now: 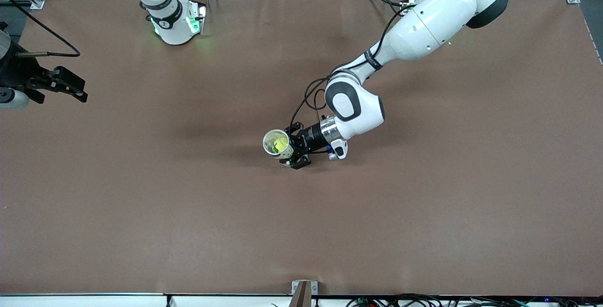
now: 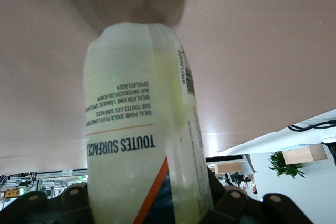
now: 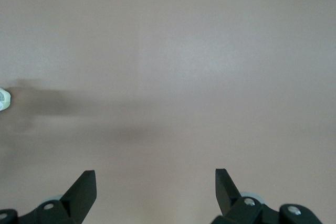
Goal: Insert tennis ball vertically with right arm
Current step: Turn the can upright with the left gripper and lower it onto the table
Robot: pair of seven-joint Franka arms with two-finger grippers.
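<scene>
I see the ball (image 1: 281, 144) already inside the upright tube (image 1: 277, 144), clamped by the left gripper (image 1: 297, 151) mid-table; the right gripper (image 1: 70, 85), at nine o'clock, is moving, fingers apart and empty.

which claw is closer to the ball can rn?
Left. The left claw is shut on the ball can mid-table; the right claw hangs open at the right arm's end, well clear of it.
</scene>
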